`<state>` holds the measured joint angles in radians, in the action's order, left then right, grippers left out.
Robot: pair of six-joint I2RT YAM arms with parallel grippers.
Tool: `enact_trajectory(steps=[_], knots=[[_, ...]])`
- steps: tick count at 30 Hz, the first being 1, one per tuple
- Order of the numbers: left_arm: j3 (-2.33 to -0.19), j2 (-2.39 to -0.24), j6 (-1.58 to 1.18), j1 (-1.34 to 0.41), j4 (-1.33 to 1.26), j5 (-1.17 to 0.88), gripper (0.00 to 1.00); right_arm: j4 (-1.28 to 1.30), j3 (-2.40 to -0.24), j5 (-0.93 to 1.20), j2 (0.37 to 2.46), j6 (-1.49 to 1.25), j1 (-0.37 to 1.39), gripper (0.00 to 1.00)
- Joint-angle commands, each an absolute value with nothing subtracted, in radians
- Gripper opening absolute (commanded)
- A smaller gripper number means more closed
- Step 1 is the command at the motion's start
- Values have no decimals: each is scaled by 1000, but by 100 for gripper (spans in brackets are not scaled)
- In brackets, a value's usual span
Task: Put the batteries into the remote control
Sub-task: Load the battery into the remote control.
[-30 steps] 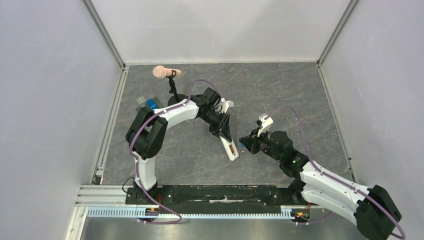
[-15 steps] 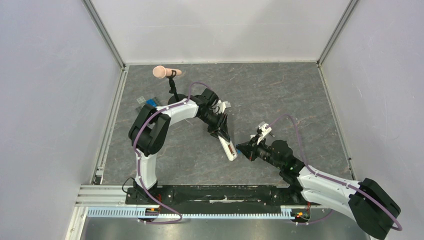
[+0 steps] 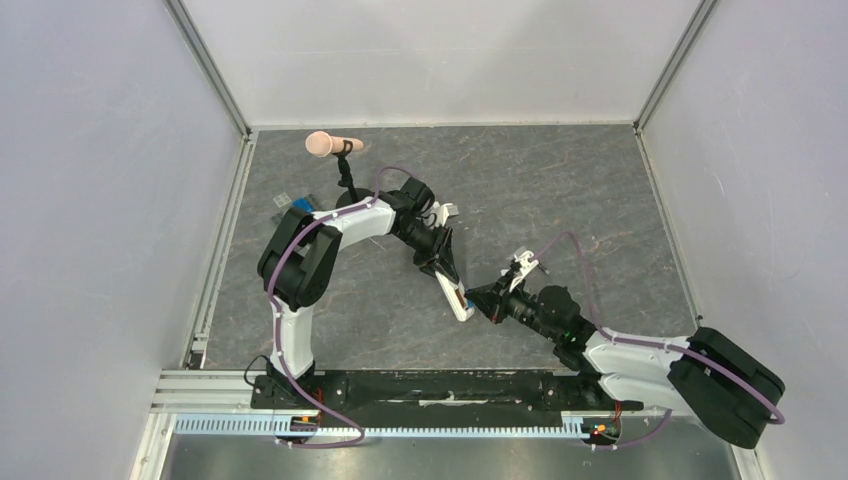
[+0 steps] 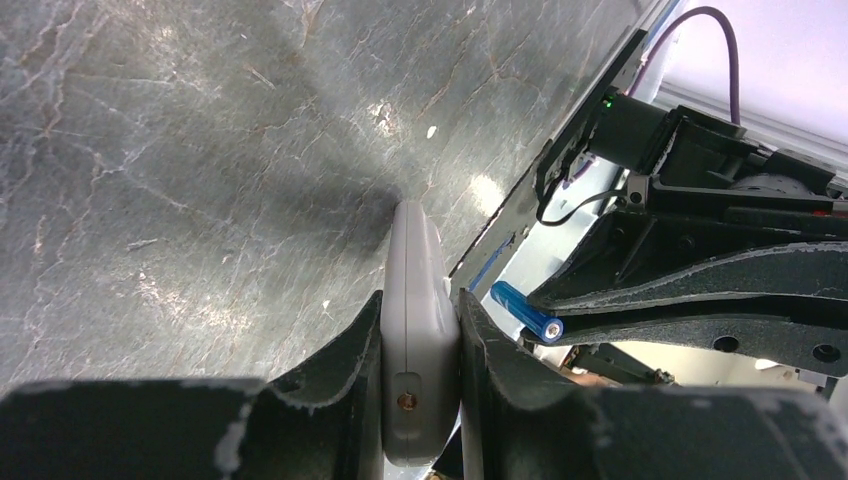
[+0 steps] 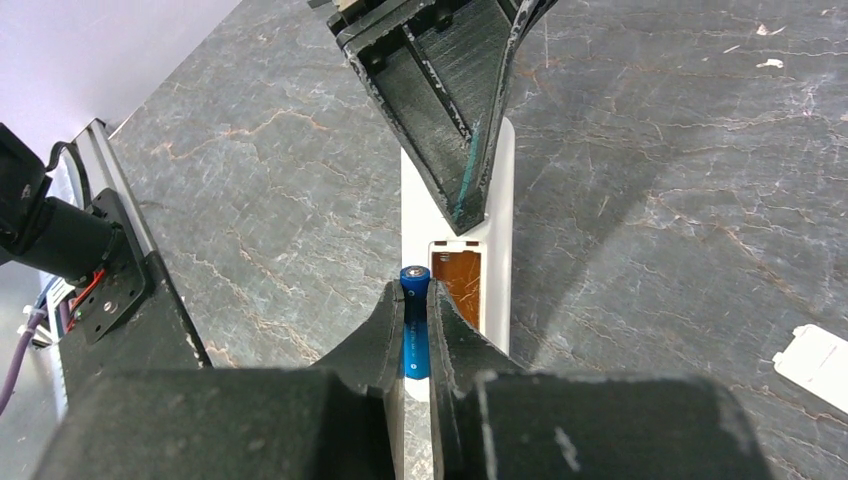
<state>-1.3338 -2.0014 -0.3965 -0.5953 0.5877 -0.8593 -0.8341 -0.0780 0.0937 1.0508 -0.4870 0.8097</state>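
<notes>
While gripping remote control (image 4: pixel 415 330) — left gripper (image 4: pixel 420 400) low.

No text, label, brand, number or sign can be read in any of the three views. The blue battery (image 5: pixel 415 330) has a plain blue skin with no print that I can see. The white remote control (image 5: pixel 480 200) shows only its smooth side and back, also without letters. The open battery compartment (image 5: pixel 462 283) is brownish inside; maybe there are polarity marks, but the view is too small to tell. The small white cover (image 5: pixel 815 355) lying on the table (image 5: pixel 650 200) is blank.
</notes>
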Motion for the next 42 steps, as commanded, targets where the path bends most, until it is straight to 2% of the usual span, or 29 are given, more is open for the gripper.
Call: enact_trajectory(steps=[1, 21, 42], knots=[[-1318, -2015, -416, -591, 575, -864, 2, -1007, -59, 23, 1094, -486, 824, 0], [-1319, -2025, -401, -578, 586, -881, 2, -1349, -55, -15, 1365, -395, 860, 0], [-1332, -2039, -373, -551, 607, -903, 2, -1452, -113, 39, 1554, -368, 864, 1]])
